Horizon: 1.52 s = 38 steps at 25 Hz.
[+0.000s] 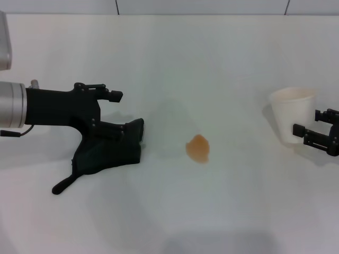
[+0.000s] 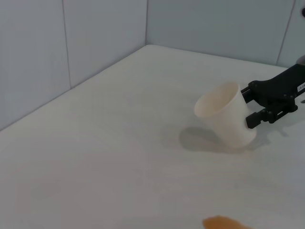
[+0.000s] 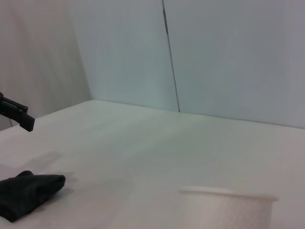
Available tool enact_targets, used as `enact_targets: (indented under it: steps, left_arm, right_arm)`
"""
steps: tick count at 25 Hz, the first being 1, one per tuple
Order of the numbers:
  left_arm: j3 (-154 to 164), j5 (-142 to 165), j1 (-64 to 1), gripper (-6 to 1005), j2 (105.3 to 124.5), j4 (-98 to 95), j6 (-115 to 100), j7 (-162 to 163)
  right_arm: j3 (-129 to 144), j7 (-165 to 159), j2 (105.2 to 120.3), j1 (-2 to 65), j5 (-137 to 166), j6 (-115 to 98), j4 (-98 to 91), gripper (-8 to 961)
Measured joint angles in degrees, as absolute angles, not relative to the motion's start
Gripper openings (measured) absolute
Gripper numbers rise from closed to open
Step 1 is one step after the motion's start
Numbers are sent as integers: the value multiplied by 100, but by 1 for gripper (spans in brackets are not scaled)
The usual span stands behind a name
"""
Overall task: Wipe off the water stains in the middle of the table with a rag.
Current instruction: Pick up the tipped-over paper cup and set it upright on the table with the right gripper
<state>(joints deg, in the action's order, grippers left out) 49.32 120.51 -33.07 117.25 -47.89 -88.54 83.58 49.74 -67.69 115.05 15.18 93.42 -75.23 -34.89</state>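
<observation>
Left gripper: low over the worktop at about nine o'clock from the stain; its jaws stand apart, one finger up and free, the other hovering above the rag.
Rag: a dark crumpled heap lying flat under that gripper, its thin tail trailing toward seven o'clock; in the right wrist view only a corner of the rag shows.
Stain: a small orange-tan blotch near the middle of the worktop, at three o'clock from the rag and apart from it, with bare white surface between; not yet touched.
Right gripper: at the far three o'clock side, jaws clamped on the wall of a white paper cup; the left wrist view shows the cup tipped over on a slant.
Risk, grip: the rag lies loose, not clamped, so I judge that a sideways sweep could let the gripper pass over and leave the cloth behind.
Risk, smear: the cloth is bunched, so a single light pass may push the liquid toward three o'clock instead of soaking it up.
Risk, tail: the loose strip may drag through the wet patch and streak it.
Risk, cup: it is tilted in the right gripper; whether it holds liquid I cannot tell, but any spill would land at three o'clock.
</observation>
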Motion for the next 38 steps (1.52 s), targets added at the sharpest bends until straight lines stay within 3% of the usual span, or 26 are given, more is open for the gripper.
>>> enact_targets:
  steps: [35,38]
  left_arm:
    - [4939,12066,-3338,887,11733,-4829,-8868,8395]
    - [4939,12067,-3345,888,11732,-4835,-8868,8398]
  right_arm:
    - [4974,-6813,11485,1343,9411,-7591,-3325,620]
    - [4975,-6814,11480,1306,9410,-7654,-3323,657]
